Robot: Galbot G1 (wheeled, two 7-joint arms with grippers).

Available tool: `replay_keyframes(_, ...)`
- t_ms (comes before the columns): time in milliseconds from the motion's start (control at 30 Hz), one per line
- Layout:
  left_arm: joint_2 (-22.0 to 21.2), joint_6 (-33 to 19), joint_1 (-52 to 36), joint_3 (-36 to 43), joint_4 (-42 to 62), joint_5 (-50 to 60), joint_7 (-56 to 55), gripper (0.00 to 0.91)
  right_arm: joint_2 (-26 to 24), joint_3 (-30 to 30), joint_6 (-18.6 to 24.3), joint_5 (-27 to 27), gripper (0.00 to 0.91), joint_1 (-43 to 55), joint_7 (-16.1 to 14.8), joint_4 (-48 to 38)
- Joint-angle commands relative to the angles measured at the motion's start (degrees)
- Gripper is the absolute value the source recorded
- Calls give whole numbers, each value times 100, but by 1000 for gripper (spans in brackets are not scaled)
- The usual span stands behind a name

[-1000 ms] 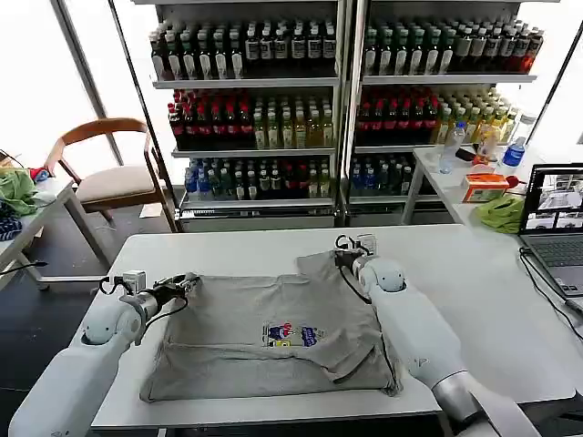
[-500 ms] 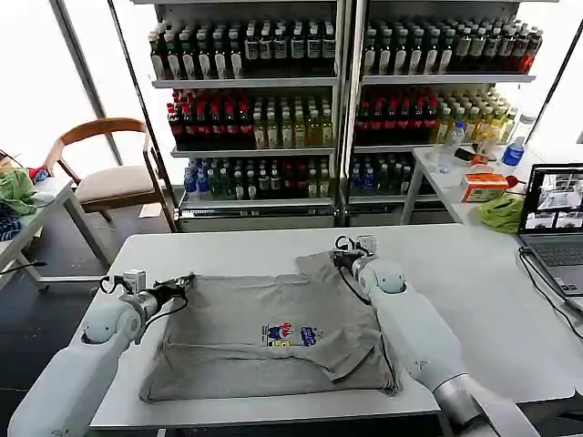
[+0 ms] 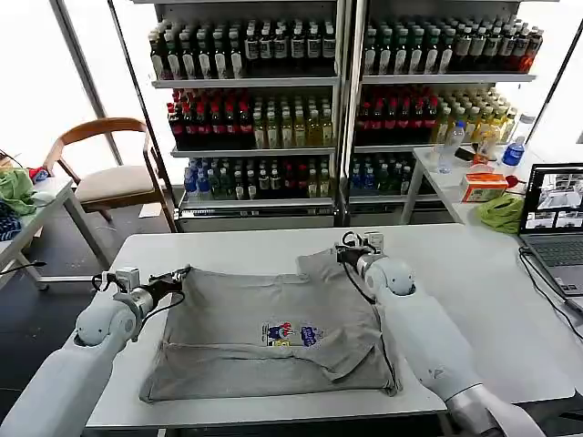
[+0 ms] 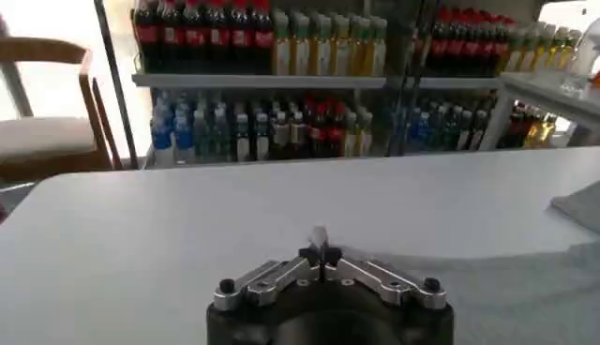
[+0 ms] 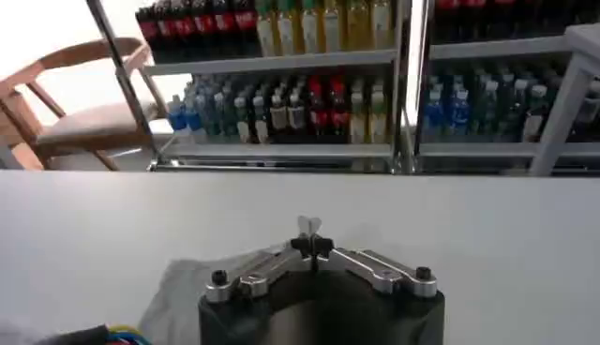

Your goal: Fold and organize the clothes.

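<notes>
Head view: grey T-shirt point(image 3: 273, 332) on white table point(image 3: 455, 273); left gripper point(image 3: 182, 274) pinched shut on its far-left corner; right gripper point(image 3: 346, 254) clamped on far-right sleeve; shelves point(image 3: 255, 82) hold bottles point(image 3: 237, 127).

Drink shelves point(image 3: 337, 100), chair point(image 3: 109, 177), laptop point(image 3: 554, 214), maybe green cloth point(image 3: 501, 214).

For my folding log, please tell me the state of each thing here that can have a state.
T-shirt: mostly on the table, far corners lifted, partly folded, print facing up.
Left gripper: shut on the T-shirt's far left corner.
Right gripper: shut on the T-shirt's far right corner.
Laptop: open, screen lit.
</notes>
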Motion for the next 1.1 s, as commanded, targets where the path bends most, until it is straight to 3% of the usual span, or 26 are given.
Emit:
replay_keyframes(33, 56, -27, 300, -184, -530, -64, -54, 0, -234, 102, 10, 291, 0, -286, 107, 833)
replay_keyframes(600, 281, -57, 1575, -1174, -1762, -293, -233, 0, -841, 984, 7, 757, 0, -2121, 516, 3316)
replay_keyframes(1100, 284, -49, 2930, -1967, -2882, -315, -293, 0, -1360, 1748, 17, 790, 0, -4189, 561, 4870)
